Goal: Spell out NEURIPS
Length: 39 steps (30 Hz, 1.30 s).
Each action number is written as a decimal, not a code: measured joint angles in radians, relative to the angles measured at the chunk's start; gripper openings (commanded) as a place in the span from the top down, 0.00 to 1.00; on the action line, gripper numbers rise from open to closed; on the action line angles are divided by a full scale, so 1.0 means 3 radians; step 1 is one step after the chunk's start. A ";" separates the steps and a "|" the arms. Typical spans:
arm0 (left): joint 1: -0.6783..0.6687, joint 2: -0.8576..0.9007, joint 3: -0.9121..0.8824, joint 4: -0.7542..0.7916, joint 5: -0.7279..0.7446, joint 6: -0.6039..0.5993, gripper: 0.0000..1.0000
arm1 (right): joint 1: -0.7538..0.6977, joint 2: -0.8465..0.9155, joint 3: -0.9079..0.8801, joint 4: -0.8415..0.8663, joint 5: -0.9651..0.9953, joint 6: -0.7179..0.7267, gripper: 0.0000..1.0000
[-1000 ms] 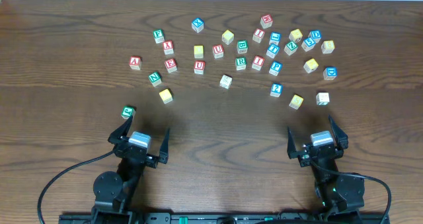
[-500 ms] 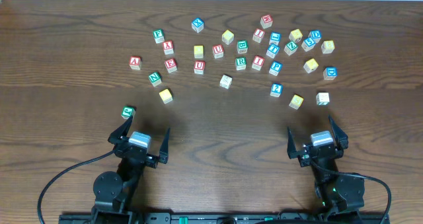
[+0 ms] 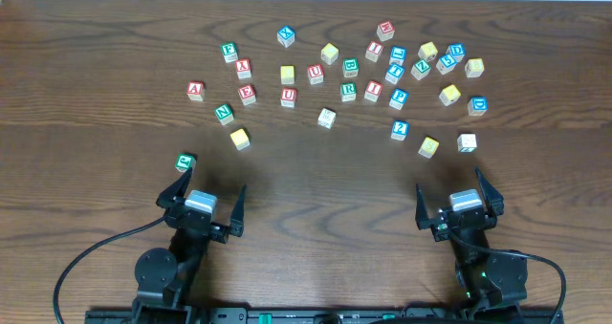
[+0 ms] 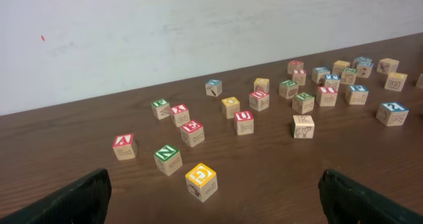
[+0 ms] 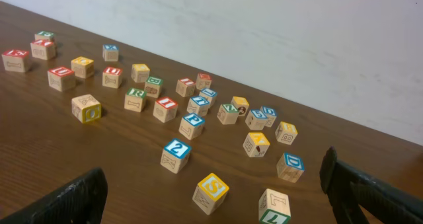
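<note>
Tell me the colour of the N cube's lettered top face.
Green. The N cube shows it best in the left wrist view.

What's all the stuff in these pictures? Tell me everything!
Blocks: about thirty, pale wood with red, green, blue or yellow tops, scattered over the table's far half.
N block: one, green, left side of the bunch.
S block: one, yellow, right side, front of the bunch.
Lone block: one, green, apart, closest to the robot on the left.
Table: one, dark brown wood.
Wall: one, white, behind the table.
Cables: two, black, by the arm bases.
Left gripper: one, black, open, near edge.
Right gripper: one, black, open, near edge.
</note>
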<state>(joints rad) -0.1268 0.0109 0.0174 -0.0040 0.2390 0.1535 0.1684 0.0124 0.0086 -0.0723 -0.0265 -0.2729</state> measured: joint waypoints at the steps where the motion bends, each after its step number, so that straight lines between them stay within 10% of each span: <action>1: 0.0000 0.0000 0.0015 -0.0025 0.0005 -0.0004 0.02 | 0.0000 -0.0001 0.0000 0.0000 0.0000 0.0000 0.01; 9: 0.0000 0.0277 0.0411 -0.0202 -0.0139 -0.0231 0.02 | 0.0000 -0.0001 0.0000 0.0001 0.0000 0.0000 0.01; 27: 0.0000 0.3904 0.4008 -0.1943 -0.0210 -0.0338 0.02 | 0.0000 0.0000 -0.0003 0.0005 0.0001 0.0001 0.01; 39: 0.0000 0.4388 0.4259 -0.2572 -0.0197 -0.0338 0.02 | 0.0000 0.0000 -0.0003 0.0004 0.0001 0.0001 0.01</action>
<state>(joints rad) -0.1268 1.3273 1.2949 -0.7757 0.1799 0.0521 0.1684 0.0124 0.0078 -0.0711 -0.0261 -0.2726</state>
